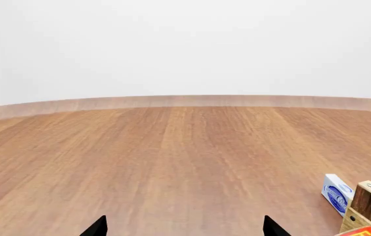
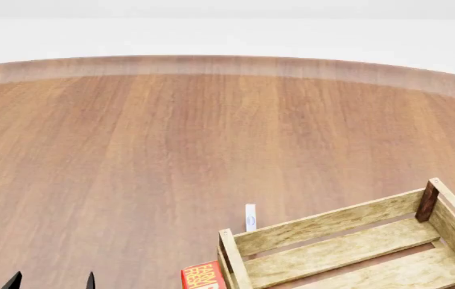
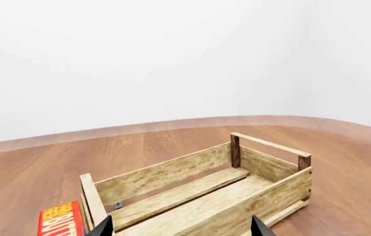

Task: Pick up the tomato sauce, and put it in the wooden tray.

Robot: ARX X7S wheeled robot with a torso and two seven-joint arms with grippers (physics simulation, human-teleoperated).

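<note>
1. Wooden tray [image 2: 323, 232]: pale slatted crate with darker corner posts, resting on the wooden table [image 2: 171, 150] at the near right of the head view; nothing visible inside it in the parts shown.
2. Tomato sauce: not seen in any view; its place cannot be told.
3. Red box [image 2: 203, 276]: yellow lettering, just beside the tray's near-left corner.
4. Blue-and-white box [image 1: 336, 193]: upright on the table, near the tray's far-left corner.
5. Left gripper [image 1: 185, 227]: two dark fingertips spread well apart, nothing between them, over bare tabletop.
6. Right gripper [image 3: 180, 227]: fingertips likewise spread, empty, facing the tray.
</note>
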